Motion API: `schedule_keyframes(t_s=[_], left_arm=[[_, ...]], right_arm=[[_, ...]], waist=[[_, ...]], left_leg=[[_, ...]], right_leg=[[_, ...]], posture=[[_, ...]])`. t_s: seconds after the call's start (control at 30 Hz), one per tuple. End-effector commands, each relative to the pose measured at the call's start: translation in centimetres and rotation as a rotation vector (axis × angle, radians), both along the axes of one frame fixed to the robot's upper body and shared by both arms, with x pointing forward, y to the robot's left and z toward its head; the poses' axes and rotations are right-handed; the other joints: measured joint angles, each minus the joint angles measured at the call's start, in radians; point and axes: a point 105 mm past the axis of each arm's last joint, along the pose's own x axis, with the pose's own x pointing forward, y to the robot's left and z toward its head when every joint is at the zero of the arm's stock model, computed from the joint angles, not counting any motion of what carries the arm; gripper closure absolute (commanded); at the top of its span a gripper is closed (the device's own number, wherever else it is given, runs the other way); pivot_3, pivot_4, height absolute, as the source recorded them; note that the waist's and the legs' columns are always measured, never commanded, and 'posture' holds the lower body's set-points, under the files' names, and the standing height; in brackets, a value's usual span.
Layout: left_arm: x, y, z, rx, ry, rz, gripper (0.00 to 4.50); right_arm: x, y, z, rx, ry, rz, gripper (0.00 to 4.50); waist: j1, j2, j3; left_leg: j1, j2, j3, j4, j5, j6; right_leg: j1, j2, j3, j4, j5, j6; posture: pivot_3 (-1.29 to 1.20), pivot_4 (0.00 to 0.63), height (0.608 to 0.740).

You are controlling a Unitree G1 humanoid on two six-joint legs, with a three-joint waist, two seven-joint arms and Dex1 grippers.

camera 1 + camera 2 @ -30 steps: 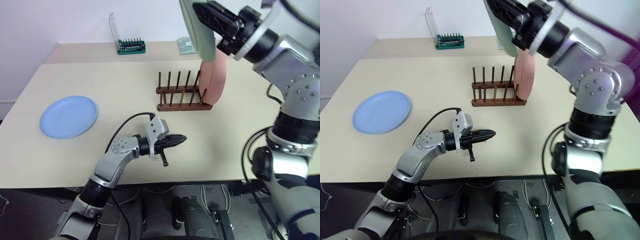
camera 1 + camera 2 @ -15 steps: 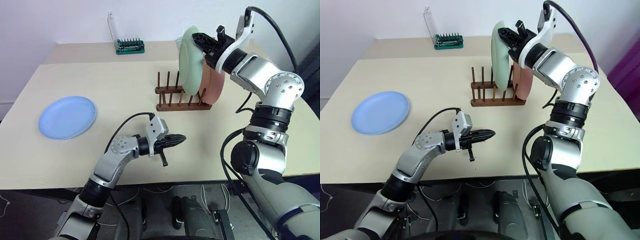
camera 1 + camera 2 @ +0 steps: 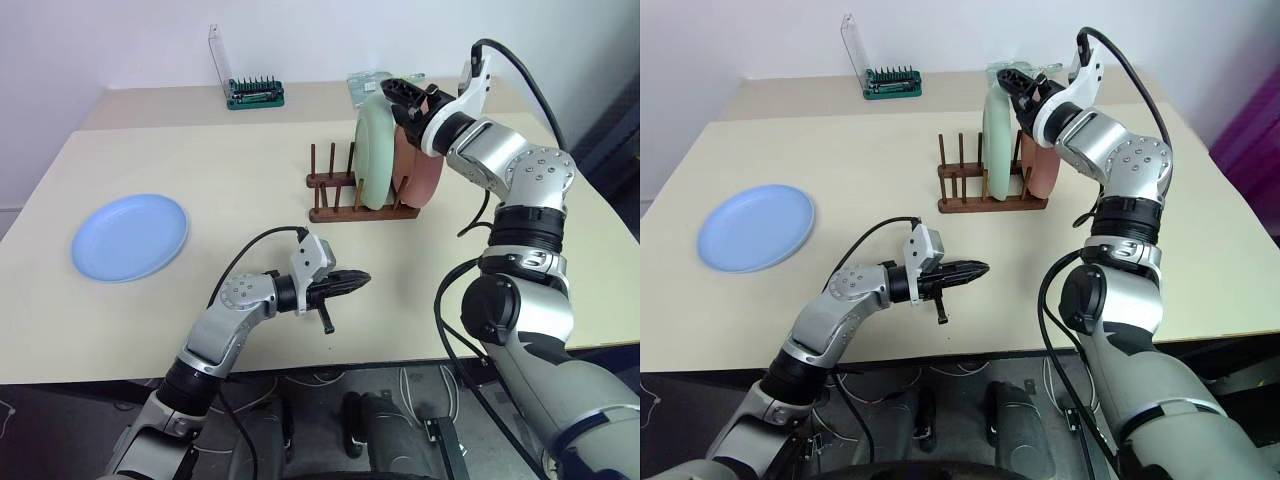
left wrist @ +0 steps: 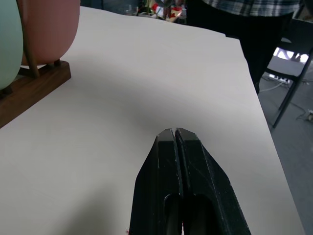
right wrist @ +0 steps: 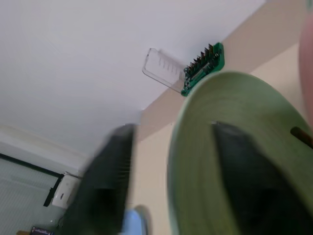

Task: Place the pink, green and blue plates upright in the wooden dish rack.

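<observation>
Table (image 3: 250, 170): wide beige top.
Rack (image 3: 330, 212): small dark brown wooden dish rack, long axis left-right.
Blue plate (image 3: 129, 235): flat, far left of rack.
Green plate (image 3: 372, 160): upright in rack beside pink plate (image 3: 428, 175).
Right gripper (image 3: 1012, 88): fingers spread astride green rim.
Left gripper (image 3: 358, 280): fingers pressed together, empty, near side of rack.

Bare table (image 3: 250, 215) lies between the blue plate (image 3: 129, 236) and wooden dish rack (image 3: 345, 190).

Right pincer's fingers (image 5: 110, 181) blurred; pink plate (image 3: 418, 165) half hidden behind green plate (image 3: 372, 150).
</observation>
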Motion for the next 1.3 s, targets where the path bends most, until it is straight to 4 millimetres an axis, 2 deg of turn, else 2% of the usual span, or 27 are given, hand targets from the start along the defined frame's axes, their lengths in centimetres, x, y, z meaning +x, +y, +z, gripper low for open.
schedule_keyframes(t_s=[0.03, 0.1, 0.2, 0.33, 0.37, 0.43, 0.53, 0.57, 0.6, 0.67, 0.7, 0.8, 0.9, 1.03, 1.17, 1.27, 1.3], left_arm=[[-0.4, 0.0, 1.4, -0.027, -0.046, -0.009, 4.5], [-0.4, 0.0, 1.4, -0.028, -0.047, -0.008, 4.5], [-0.3, 0.1, 1.5, -0.032, -0.049, 0.005, 4.5], [0.5, 0.5, 2.6, -0.108, 0.004, 0.04, 4.5], [0.8, 0.8, 3.1, -0.135, -0.005, 0.059, 4.24], [2.9, 2.4, 4.8, -0.208, -0.039, 0.214, 3.61], [6.7, 6.9, 7.5, -0.272, -0.141, 0.568, 2.05], [8.2, 10.0, 9.1, -0.32, -0.177, 0.763, 1.61], [9.2, 14.2, 11.1, -0.362, -0.252, 1.013, 1.06], [9.2, 20.1, 13.2, -0.458, -0.286, 1.348, 1.06], [8.8, 22.6, 13.3, -0.492, -0.257, 1.489, 1.06], [6.5, 28.1, 11.4, -0.484, -0.122, 1.833, 1.06], [3.7, 30.5, 8.6, -0.509, 0.071, 2.01, 1.06], [1.2, 31.2, 5.6, -0.599, 0.283, 2.112, 1.06], [0.7, 31.1, 2.8, -0.603, 0.444, 2.114, 1.06], [1.1, 30.6, 1.6, -0.621, 0.528, 2.083, 1.06], [1.2, 30.5, 1.1, -0.644, 0.568, 2.081, 1.29]], right_arm=[[-0.8, -0.3, 3.9, -0.062, -0.152, -0.03, 0.42], [-1.0, -0.5, 4.7, -0.127, -0.201, -0.049, 0.42], [-2.2, -0.6, 6.5, -0.371, -0.357, -0.103, 0.42], [-5.3, 0.6, 8.8, -0.489, -0.571, -0.035, 0.42], [-6.0, 1.1, 8.9, -0.538, -0.622, -0.019, 0.37], [-7.6, 2.6, 8.4, -0.682, -0.751, 0.047, 0.36], [-9.5, 5.0, 5.9, -0.917, -0.915, 0.165, 0.36], [-10.2, 5.9, 4.8, -0.962, -0.958, 0.218, 0.36], [-10.7, 6.7, 3.7, -0.988, -0.986, 0.27, 0.36], [-11.1, 7.5, 2.3, -0.998, -1.006, 0.324, 0.36], [-11.0, 7.7, 2.0, -0.994, -1.002, 0.329, 0.36], [-10.7, 8.3, 0.8, -1.008, -1.006, 0.352, 0.36], [-10.8, 8.7, 0.0, -1.006, -1.009, 0.386, 0.36], [-10.9, 9.0, -0.7, -1.006, -1.011, 0.413, 0.36], [-10.9, 9.2, -1.1, -1.007, -1.005, 0.416, 0.36], [-11.0, 9.3, -1.3, -1.009, -1.0, 0.413, 0.36], [-11.0, 9.2, -1.3, -1.012, -0.998, 0.407, 0.36]], waist=[[-0.001, 0.0, 0.0], [0.0, 0.0, 0.0], [0.001, 0.002, 0.001], [0.0, 0.002, 0.001], [0.0, 0.002, 0.001], [0.0, 0.001, 0.001], [0.001, 0.001, 0.001], [0.0, 0.001, 0.001], [-0.002, 0.0, 0.002], [-0.005, -0.001, 0.003], [-0.005, -0.002, 0.003], [-0.002, -0.002, 0.003], [0.004, -0.005, 0.003], [0.023, -0.016, 0.005], [0.026, -0.016, 0.005], [0.025, -0.017, 0.005], [0.024, -0.017, 0.005]], left_leg=[[0.0, 0.0, 0.0, 0.0, 0.0, 0.0], [0.0, 0.0, 0.0, 0.0, 0.0, 0.0], [-0.001, 0.0, 0.0, -0.001, 0.0, 0.0], [-0.001, 0.0, 0.0, -0.001, 0.0, 0.0], [-0.001, 0.001, 0.0, -0.001, 0.0, 0.0], [-0.001, 0.001, 0.0, -0.001, 0.0, 0.0], [-0.001, 0.001, -0.001, 0.0, 0.0, 0.0], [0.0, 0.0, -0.001, 0.0, 0.0, 0.0], [0.0, 0.0, 0.0, 0.0, 0.0, 0.0], [0.0, 0.001, 0.0, 0.0, 0.0, 0.0], [0.0, 0.001, 0.0, -0.001, 0.0, 0.0], [0.0, 0.001, 0.001, -0.002, 0.0, 0.0], [0.0, 0.001, 0.001, -0.001, 0.0, 0.0], [0.0, 0.001, 0.0, 0.002, 0.0, 0.0], [0.0, 0.001, 0.0, 0.002, 0.0, -0.001], [0.0, 0.001, 0.0, 0.002, 0.0, -0.001], [0.0, 0.001, 0.0, 0.002, 0.0, -0.001]], right_leg=[[0.0, 0.0, 0.0, 0.0, 0.0, 0.0], [0.0, 0.0, 0.0, 0.0, 0.0, 0.0], [-0.001, -0.001, 0.0, 0.0, -0.001, 0.0], [-0.002, -0.001, 0.0, -0.001, -0.001, 0.001], [-0.002, 0.0, 0.0, -0.001, -0.001, 0.001], [-0.001, 0.0, 0.0, -0.001, -0.001, 0.001], [-0.001, 0.0, 0.0, -0.001, -0.001, 0.001], [-0.001, 0.0, 0.0, -0.001, -0.001, 0.001], [-0.001, 0.0, 0.0, 0.0, -0.001, 0.002], [-0.001, 0.001, 0.0, 0.0, -0.001, 0.002], [-0.001, 0.001, 0.0, 0.0, -0.001, 0.002], [-0.001, 0.001, 0.0, 0.0, 0.0, 0.002], [-0.001, -0.001, 0.0, -0.001, 0.0, 0.001], [0.001, -0.002, -0.001, -0.001, 0.001, 0.002], [0.002, -0.003, -0.002, -0.001, 0.0, -0.001], [0.002, -0.003, -0.002, -0.001, 0.0, -0.002], [0.002, -0.003, -0.002, -0.001, 0.0, -0.002]], posture=[[0.0, 0.15, 0.73], [0.0, 0.15, 0.73], [0.0, 0.15, 0.73], [0.0, 0.15, 0.73], [0.0, 0.15, 0.73], [0.0, 0.15, 0.73], [0.0, 0.15, 0.73], [0.0, 0.15, 0.73], [0.0, 0.15, 0.73], [0.0, 0.15, 0.73], [0.0, 0.15, 0.73], [0.0, 0.15, 0.73], [0.0, 0.15, 0.73], [0.0, 0.15, 0.73], [0.0, 0.15, 0.73], [0.0, 0.15, 0.73], [0.0, 0.15, 0.73]])
